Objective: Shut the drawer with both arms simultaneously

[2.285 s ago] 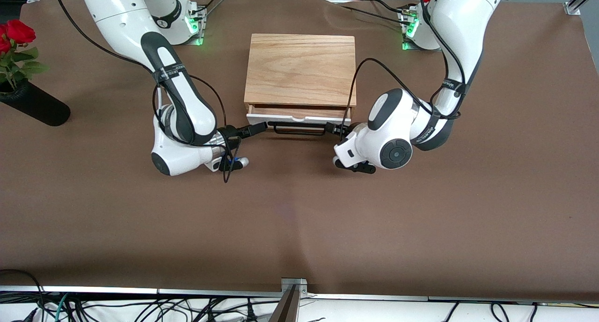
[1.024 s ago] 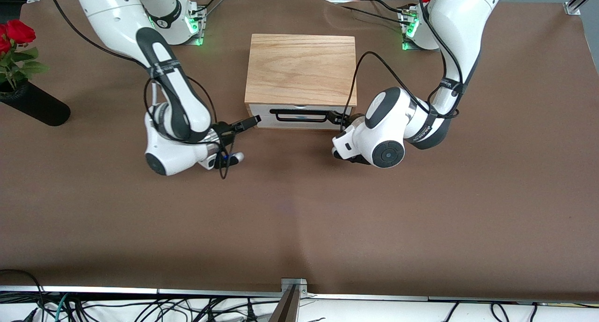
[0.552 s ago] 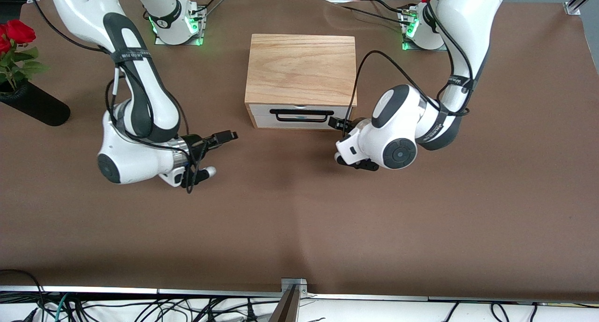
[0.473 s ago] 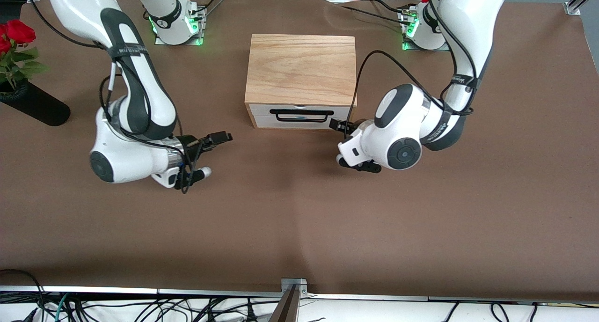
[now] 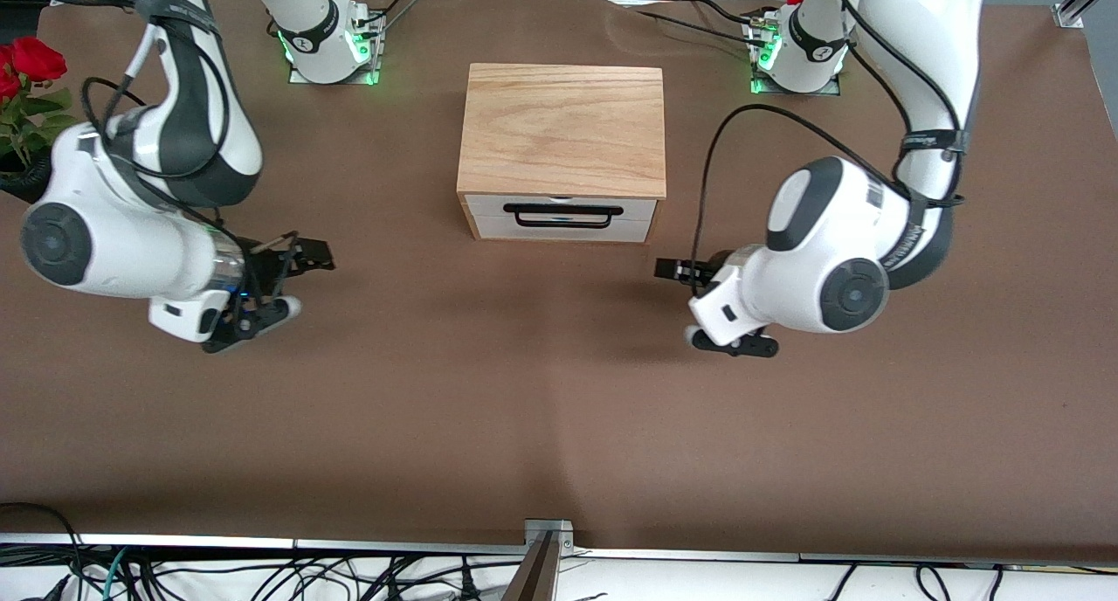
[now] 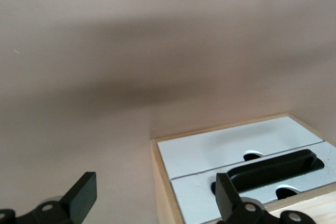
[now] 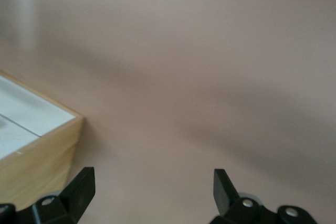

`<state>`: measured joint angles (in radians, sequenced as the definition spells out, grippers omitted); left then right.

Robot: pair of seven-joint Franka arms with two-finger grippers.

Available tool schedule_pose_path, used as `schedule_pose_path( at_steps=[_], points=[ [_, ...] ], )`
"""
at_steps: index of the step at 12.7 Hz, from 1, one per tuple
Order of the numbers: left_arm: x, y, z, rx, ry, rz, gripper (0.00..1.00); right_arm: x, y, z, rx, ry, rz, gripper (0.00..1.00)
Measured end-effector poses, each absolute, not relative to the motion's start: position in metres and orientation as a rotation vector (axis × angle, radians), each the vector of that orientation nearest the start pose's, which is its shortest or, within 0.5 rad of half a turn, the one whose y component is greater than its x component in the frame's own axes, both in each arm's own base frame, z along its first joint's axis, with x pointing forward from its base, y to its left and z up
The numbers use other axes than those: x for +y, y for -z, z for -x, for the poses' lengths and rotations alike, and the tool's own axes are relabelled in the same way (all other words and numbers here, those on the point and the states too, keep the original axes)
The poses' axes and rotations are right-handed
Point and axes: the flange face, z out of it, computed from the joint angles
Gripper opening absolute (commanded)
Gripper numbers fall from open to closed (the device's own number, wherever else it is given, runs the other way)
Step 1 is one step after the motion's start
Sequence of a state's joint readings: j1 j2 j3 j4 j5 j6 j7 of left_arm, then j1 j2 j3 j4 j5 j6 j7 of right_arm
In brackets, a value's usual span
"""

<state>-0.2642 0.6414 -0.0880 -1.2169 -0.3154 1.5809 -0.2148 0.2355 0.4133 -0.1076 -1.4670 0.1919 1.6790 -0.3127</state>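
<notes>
The drawer (image 5: 559,227) sits pushed into the light oak casing (image 5: 561,129), its white front flush and its black bar handle (image 5: 559,216) showing. My left gripper (image 5: 671,269) is open and empty, off the table in front of the casing's corner toward the left arm's end. In the left wrist view the drawer front (image 6: 199,190) and handle (image 6: 273,166) lie past my open left gripper (image 6: 155,203). My right gripper (image 5: 310,256) is open and empty, well off toward the right arm's end. The right wrist view shows my open right gripper (image 7: 152,190) and a casing corner (image 7: 37,166).
Red roses (image 5: 26,68) in a black vase (image 5: 13,182) stand at the right arm's end of the table, partly hidden by the right arm. Brown table surface (image 5: 559,391) spreads in front of the casing. Cables hang along the table's front edge (image 5: 541,531).
The drawer has gone from partly open to shut. Both grippers have since drawn away from its front, each toward its own arm's end of the table, the right one farther.
</notes>
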Motion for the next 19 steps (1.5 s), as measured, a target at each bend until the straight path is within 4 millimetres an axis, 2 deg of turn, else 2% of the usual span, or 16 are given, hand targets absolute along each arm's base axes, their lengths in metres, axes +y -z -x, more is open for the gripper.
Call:
schedule_pose_path(
  at_steps=[2,4,7,9,10,12,13,16,19],
  points=[
    [-0.226,-0.414,-0.667,0.134,-0.472,3.308,1.0,0.088,-0.465,-0.658,-0.59,-0.205,2.941,1.0],
    [-0.208,-0.465,-0.667,0.156,-0.287,3.234,1.0,0.077,-0.498,-0.655,-0.577,-0.225,2.977,1.0],
    [-0.193,-0.55,-0.646,0.169,-0.074,3.186,1.0,0.059,-0.529,-0.65,-0.515,-0.178,3.041,1.0],
    [-0.161,-0.596,-0.624,0.15,-0.008,3.181,1.0,0.046,-0.554,-0.64,-0.448,-0.159,3.057,1.0],
    [-0.137,-0.607,-0.613,0.169,-0.007,3.176,1.0,0.042,-0.562,-0.635,-0.41,-0.164,3.066,1.0],
    [-0.099,-0.608,-0.597,0.223,-0.039,3.165,1.0,0.034,-0.567,-0.63,-0.385,-0.177,3.075,1.0],
    [-0.09,-0.604,-0.592,0.23,-0.057,3.162,1.0,0.032,-0.564,-0.629,-0.378,-0.197,3.077,1.0],
    [-0.078,-0.588,-0.576,0.212,-0.075,3.156,1.0,0.022,-0.555,-0.615,-0.359,-0.251,3.092,1.0],
    [-0.071,-0.591,-0.56,0.208,-0.057,3.136,1.0,0.015,-0.565,-0.594,-0.347,-0.245,3.093,1.0]
  ],
)
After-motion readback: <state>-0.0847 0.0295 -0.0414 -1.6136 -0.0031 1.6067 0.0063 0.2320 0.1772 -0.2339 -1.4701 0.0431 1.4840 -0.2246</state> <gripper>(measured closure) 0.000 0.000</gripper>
